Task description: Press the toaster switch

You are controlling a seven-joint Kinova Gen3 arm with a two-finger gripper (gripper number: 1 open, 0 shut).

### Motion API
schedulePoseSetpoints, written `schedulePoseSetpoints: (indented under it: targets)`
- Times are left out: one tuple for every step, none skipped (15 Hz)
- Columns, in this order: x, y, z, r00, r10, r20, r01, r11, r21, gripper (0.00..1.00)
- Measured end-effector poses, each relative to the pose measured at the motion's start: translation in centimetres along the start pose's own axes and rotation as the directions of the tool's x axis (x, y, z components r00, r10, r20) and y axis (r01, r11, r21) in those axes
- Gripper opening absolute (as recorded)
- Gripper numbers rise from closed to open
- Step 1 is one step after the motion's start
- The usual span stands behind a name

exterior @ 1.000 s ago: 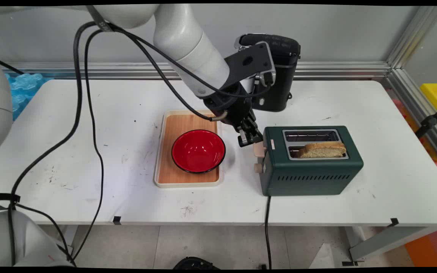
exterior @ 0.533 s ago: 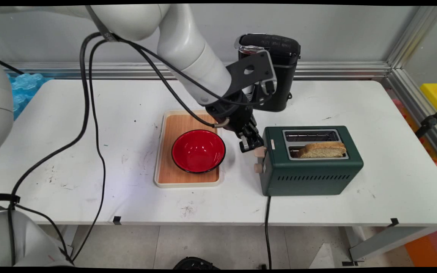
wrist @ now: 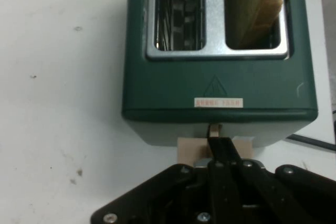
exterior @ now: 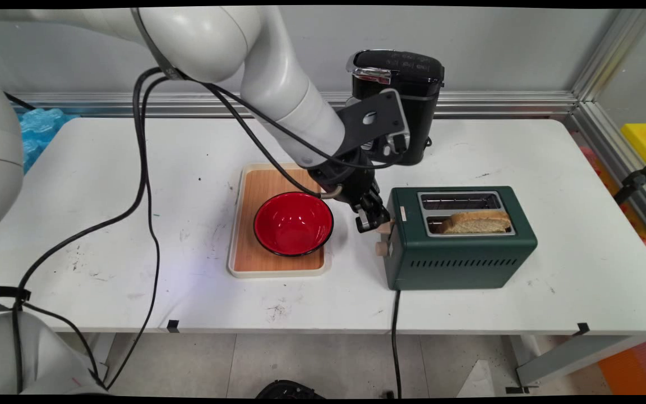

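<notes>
The main view looks down from above the near side of the tabletop (exterior: 469, 146), across it to the wall behind, taking in its whole width. The hand view sits close, looking straight down along the claw (wrist: 223, 148) onto the lever end of the toaster (wrist: 220, 85). Both views share that toaster (exterior: 460, 241) and the tabletop (wrist: 58, 98) beside it

One toaster (exterior: 460, 238), one bread slice (exterior: 477, 222), one bowl (exterior: 293, 223)

arm (exterior: 278, 84): white, rounded links | cables (exterior: 143, 168): black, hanging | fingers (wrist: 223, 153): black, screwed linkage
</notes>
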Motion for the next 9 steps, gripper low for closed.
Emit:
schedulePoseSetpoints:
  targets:
    - [-0.1, 0.0, 0.3, 1.000, 0.000, 0.001, 0.000, 1.000, 0.002, 0.00]
    - [-0.2, 0.0, 0.5, 1.000, 0.001, 0.002, -0.001, 1.000, 0.003, 0.00]
    - [-0.3, 0.0, 0.6, 1.000, 0.001, 0.003, -0.001, 1.000, 0.004, 0.00]
    - [-0.5, 0.0, 0.9, 1.000, 0.001, 0.004, -0.001, 1.000, 0.004, 0.00]
    - [-0.7, 0.0, 1.1, 1.000, 0.001, 0.005, -0.001, 1.000, 0.003, 0.00]
    - [-0.8, 0.0, 1.4, 1.000, 0.002, 0.006, -0.002, 1.000, 0.003, 0.00]
    - [-1.0, 0.0, 1.6, 1.000, 0.002, 0.006, -0.002, 1.000, 0.003, 0.00]
    - [-1.1, 0.0, 1.7, 1.000, 0.002, 0.007, -0.002, 1.000, 0.003, 0.00]
    - [-1.3, 0.1, 1.9, 1.000, 0.003, 0.007, -0.003, 1.000, 0.003, 0.00]
